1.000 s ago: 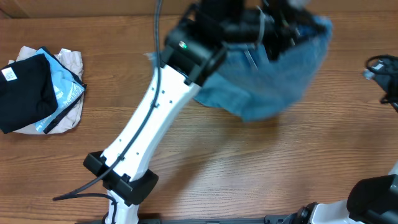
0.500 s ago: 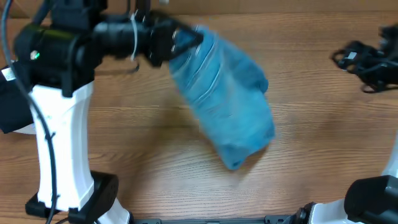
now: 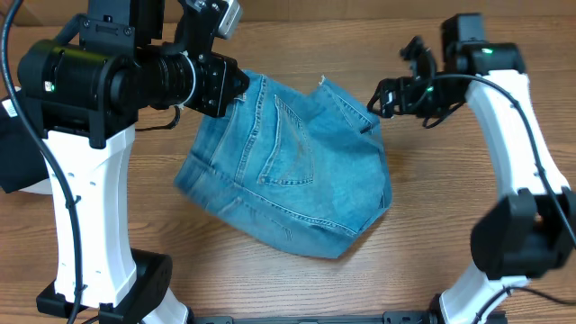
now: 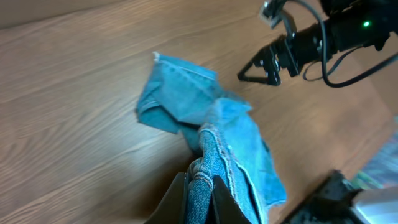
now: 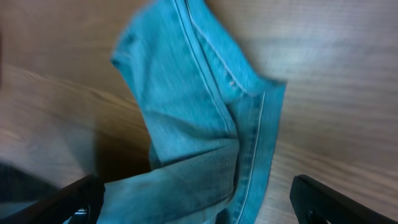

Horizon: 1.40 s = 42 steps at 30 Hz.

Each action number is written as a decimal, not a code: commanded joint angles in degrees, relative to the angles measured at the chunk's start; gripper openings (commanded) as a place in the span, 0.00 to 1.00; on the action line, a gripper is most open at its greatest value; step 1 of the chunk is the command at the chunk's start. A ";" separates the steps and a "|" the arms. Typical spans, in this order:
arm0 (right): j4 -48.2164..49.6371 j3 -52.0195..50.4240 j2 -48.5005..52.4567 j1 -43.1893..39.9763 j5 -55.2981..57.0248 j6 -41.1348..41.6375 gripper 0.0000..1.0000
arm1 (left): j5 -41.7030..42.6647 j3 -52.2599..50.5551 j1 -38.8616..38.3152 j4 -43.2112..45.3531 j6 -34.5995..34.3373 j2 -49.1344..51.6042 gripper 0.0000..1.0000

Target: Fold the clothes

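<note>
Overhead, the jeans (image 3: pixel 292 175) are lying in a rough, doubled-over heap in the middle of the bench (image 3: pixel 270 292), with a stitched back pocket facing up and a frayed edge showing at the far side. The left hand (image 3: pixel 236 88) is pinching the denim at its upper left corner, fingers closed tight on a thick seam, and is holding that corner well off the wood while the rest of the cloth is resting on the bench. From the left wrist, the gripped seam is running straight up between the fingers and the loose part is trailing away toward the far side.

The right hand (image 3: pixel 385 97) is hovering at the upper right edge of the jeans with its fingers spread wide and nothing between them. It is sitting just beside the cloth; whether it is touching the denim I cannot tell. From the right wrist, a folded leg with its side seam is lying below the open fingers.

As a judgement, the task is only partway along. The garment is gathering into a compact shape, but the layers are lying askew, the edges are not lining up, and one corner is hanging from a grip. What seems left is laying that corner down, squaring the layers with both hands, and letting go.
</note>
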 commanded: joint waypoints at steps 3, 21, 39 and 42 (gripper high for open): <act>-2.29 0.42 5.53 2.14 0.46 -0.81 1.00 | -4.63 0.02 0.00 0.26 -0.13 -0.44 0.09; -4.98 -2.38 9.46 3.48 -3.04 -0.79 0.46 | -10.12 0.02 0.00 0.26 -0.13 -0.46 0.13; -8.55 22.03 8.41 -5.90 3.69 10.23 0.04 | -28.17 0.09 0.00 18.49 -0.59 -0.46 0.08; -10.71 40.57 8.41 -12.46 3.98 15.72 0.04 | -35.28 0.09 0.00 32.35 -0.55 -0.44 0.06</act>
